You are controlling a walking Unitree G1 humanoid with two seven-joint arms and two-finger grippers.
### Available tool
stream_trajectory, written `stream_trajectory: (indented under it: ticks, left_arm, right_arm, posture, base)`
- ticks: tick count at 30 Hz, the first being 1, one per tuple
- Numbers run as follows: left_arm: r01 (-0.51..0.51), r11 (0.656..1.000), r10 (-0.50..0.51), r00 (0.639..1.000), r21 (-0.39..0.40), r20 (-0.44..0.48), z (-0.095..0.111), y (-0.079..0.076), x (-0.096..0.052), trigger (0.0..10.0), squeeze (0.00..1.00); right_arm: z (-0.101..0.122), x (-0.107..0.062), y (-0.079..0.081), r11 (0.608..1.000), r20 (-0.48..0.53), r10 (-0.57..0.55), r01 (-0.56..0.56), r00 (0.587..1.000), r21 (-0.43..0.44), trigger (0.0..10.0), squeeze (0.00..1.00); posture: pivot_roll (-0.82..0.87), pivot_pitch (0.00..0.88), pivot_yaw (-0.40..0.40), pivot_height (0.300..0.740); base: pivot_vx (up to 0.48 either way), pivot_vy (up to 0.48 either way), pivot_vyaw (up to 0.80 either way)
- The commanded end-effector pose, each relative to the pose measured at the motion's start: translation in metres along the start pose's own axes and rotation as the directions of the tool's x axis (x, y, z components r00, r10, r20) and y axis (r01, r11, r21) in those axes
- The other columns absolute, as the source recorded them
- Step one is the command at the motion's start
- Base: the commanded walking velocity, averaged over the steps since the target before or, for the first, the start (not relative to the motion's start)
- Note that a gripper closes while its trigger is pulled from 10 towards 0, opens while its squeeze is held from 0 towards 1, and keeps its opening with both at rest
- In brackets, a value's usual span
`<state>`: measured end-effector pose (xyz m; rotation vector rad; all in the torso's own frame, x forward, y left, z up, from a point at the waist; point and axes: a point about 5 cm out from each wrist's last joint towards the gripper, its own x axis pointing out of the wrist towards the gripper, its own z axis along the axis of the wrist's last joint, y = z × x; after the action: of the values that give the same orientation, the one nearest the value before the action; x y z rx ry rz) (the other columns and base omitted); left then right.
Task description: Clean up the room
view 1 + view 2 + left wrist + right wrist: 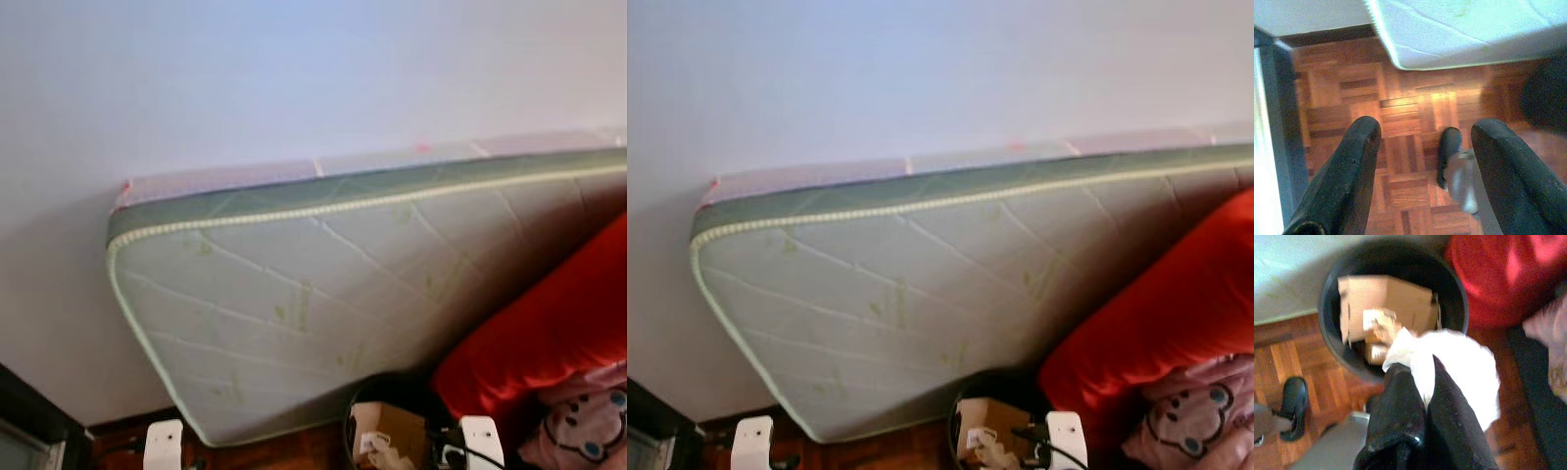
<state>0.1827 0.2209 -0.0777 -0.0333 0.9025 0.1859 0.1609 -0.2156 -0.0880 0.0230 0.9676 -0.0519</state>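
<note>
mattress [323, 304]: right end cut off by the picture's edge, lower right corner hidden behind the red cushion [549, 333]
bin [1396, 303]: blurred; near rim hidden behind the white cloth [1449, 367]
cardboard [1386, 303]: printing too blurred to read
pink plush [578, 421]: cut off at the corner
white cloth: far side blurred

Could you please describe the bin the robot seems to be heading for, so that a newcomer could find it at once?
Start at the big quilted mattress leaning against the pale wall. At its lower edge, on the parquet floor beside the red cushion, stands the round black bin. Torn brown cardboard fills it, and the right end effector, shut on white paper, hangs at its rim.
</note>
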Motion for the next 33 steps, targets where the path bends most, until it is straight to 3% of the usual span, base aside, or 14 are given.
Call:
stream_trajectory:
  ticks: [1,33]
  left_arm:
    - [0.016,1.000,-0.016,1.000,-0.002,0.005,0.0009,-0.0031,0.0003,10.0,0.00]
    - [0.023,1.000,-0.023,1.000,-0.002,0.000,0.0010,-0.0028,0.0004,10.0,0.00]
  right_arm:
    - [-0.0021,-0.0013,-0.0060,0.999,-0.004,-0.027,0.027,1.000,0.040,10.0,0.00]
    - [-0.0012,-0.0010,-0.0046,0.999,0.002,-0.009,0.009,1.000,0.047,10.0,0.00]
  posture:
    - [0.01,0.000,-0.087,0.740]
    - [0.00,0.000,-0.089,0.740]
  base:
    - [0.000,0.000,0.00]
    - [0.000,0.000,0.00]
